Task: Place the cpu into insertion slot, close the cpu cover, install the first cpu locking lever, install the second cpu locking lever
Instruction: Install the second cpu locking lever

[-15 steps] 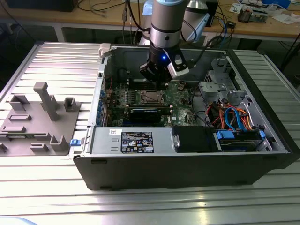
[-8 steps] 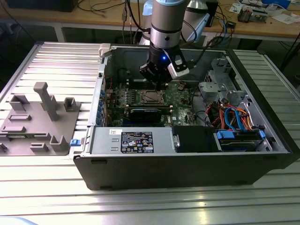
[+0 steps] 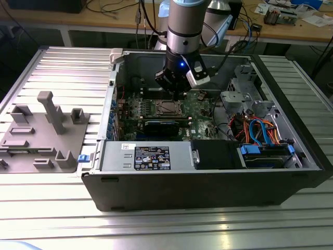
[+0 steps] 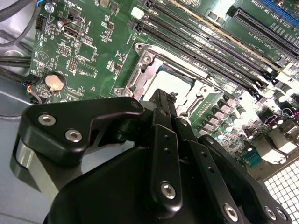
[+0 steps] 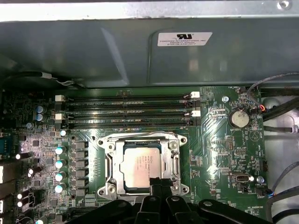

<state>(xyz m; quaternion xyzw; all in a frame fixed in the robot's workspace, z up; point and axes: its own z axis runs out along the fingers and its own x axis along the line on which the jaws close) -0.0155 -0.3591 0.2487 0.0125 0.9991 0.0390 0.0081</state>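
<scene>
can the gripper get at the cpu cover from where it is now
Probably yes: the gripper hangs right over the socket, its tips at the edge of the cpu cover, and nothing stands between them in the first wrist view.

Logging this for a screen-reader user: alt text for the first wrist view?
The cpu sits in the insertion slot, framed by the silvery cpu cover, on a green motherboard. The black gripper meets the socket's near edge.

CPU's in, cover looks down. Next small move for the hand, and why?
Probably ease the black hand straight down a little: the silver-grey square chip sits seated, the thin silvery window frame lies flat over it, and the shut hand hovers at that frame's rim.
</scene>
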